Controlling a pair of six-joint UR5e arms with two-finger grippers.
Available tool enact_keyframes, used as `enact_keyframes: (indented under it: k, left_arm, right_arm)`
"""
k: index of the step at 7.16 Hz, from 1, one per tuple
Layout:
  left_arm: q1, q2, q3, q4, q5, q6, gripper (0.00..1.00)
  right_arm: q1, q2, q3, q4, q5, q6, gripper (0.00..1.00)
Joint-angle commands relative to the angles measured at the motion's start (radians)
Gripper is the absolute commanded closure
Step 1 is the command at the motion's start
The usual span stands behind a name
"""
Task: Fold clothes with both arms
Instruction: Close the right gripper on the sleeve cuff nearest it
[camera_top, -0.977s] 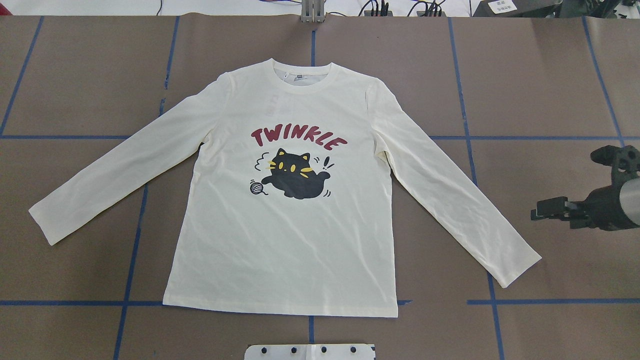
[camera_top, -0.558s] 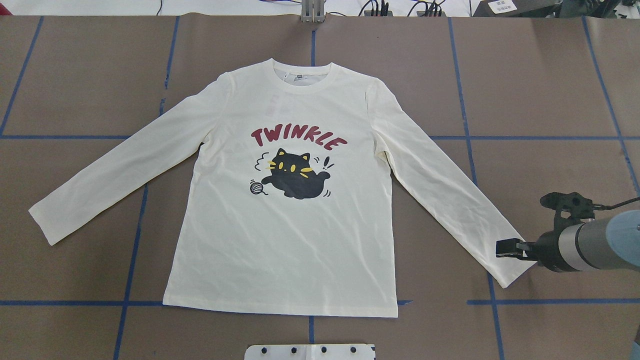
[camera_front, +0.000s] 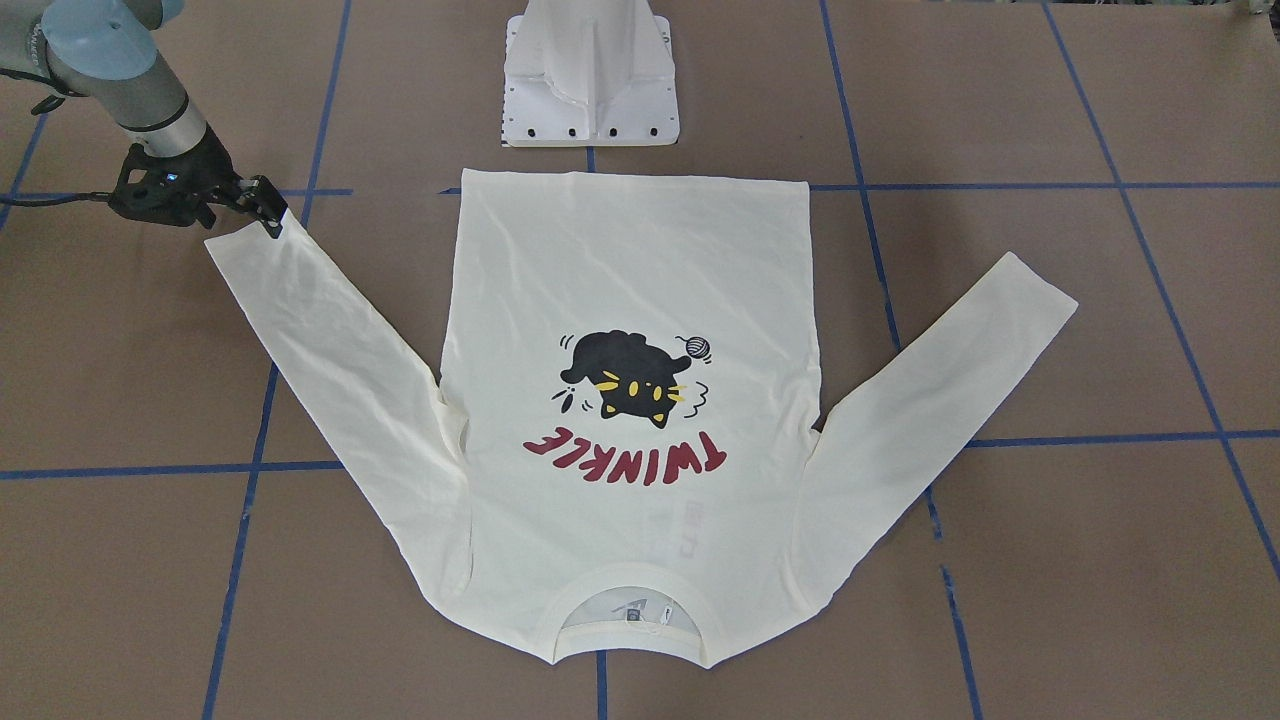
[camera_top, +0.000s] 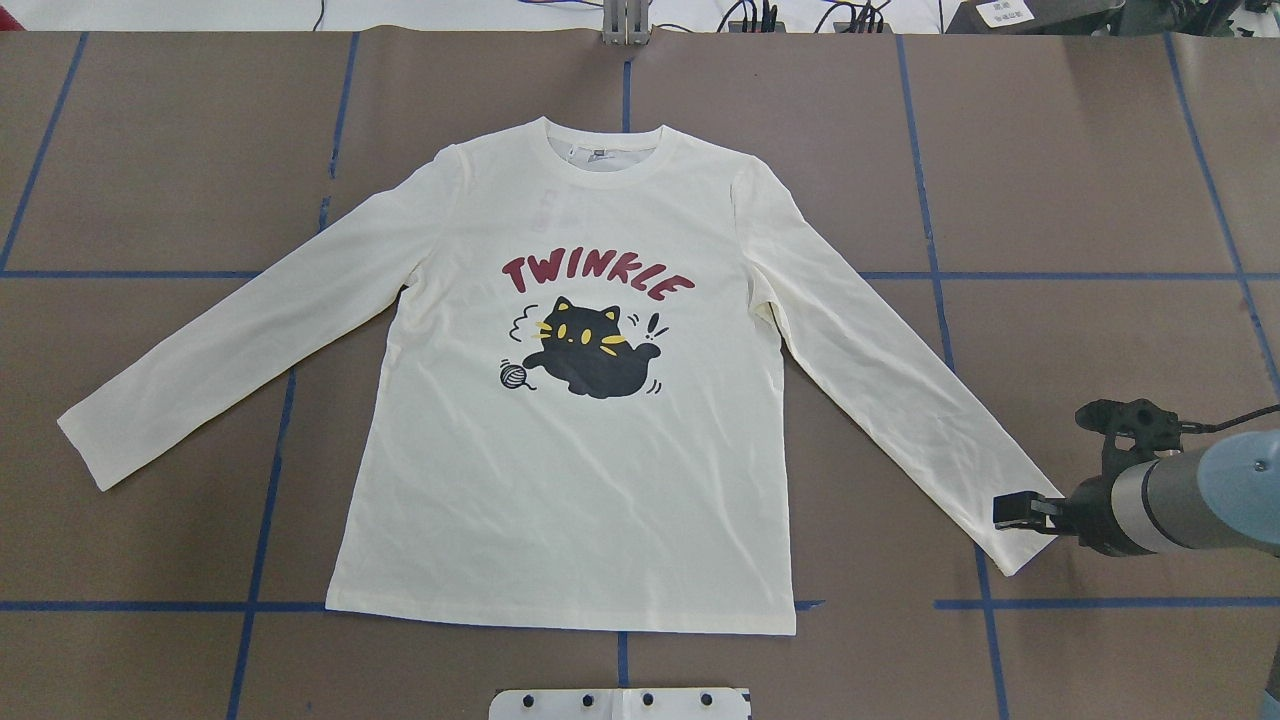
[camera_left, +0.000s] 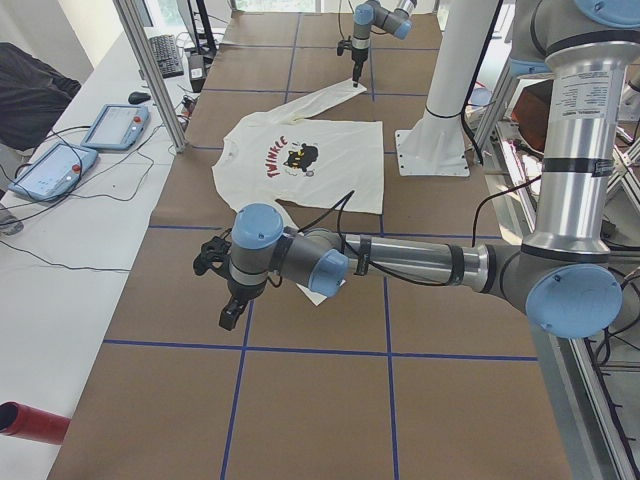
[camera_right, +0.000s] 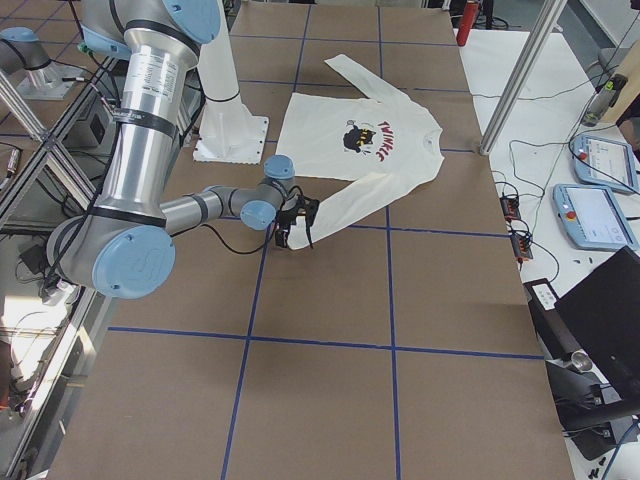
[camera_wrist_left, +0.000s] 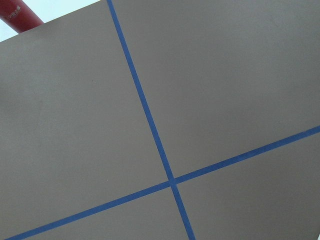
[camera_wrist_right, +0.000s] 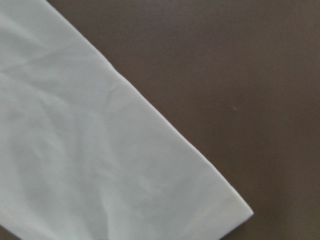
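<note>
Fingers of the right gripper (camera_front: 266, 212) sit at the cuff (camera_front: 240, 245) of the T-shirt (camera_front: 640, 260) in the front-facing view. They are parted, not pinched on cloth.

From overhead, the T-shirt lies flat and print up in the middle of the table (camera_top: 1100, 200), collar at the far side. The right sleeve's long axis runs from the cuff at the fingers, away and leftward to the shoulder, so I judge the fold must carry the cuff along that line toward the body. Red lettering (camera_top: 597, 276) reads "TWINKLE" above a black cat (camera_top: 590, 360). The neck label (camera_top: 597, 152) is too small to read.

From the left end, the left gripper (camera_left: 232, 315) hangs over bare table, well apart from its sleeve, and its grip cannot be told. The right gripper is far nearer cloth.

The right wrist view shows only the cuff corner, no fingers.
</note>
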Motion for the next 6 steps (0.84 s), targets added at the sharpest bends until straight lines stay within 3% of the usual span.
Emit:
enact_keyframes:
  k: [1,3,4,6]
  left_arm:
    - [0.001,0.000,0.003,-0.009,0.001,0.000,0.00]
    - [0.001,0.000,0.003,-0.009,-0.001,0.000,0.00]
    - [0.001,-0.002,0.002,-0.009,-0.001,0.000,0.00]
    - [0.001,0.000,0.003,-0.009,0.001,0.000,0.00]
  right_arm:
    - [-0.002,0.005,-0.014,-0.006,0.000,0.000,0.16]
    - [0.000,0.005,-0.011,-0.008,0.011,0.002,0.83]
    - [0.000,0.005,-0.006,-0.009,0.011,0.002,1.00]
    - [0.003,0.005,0.036,-0.015,0.017,0.000,1.00]
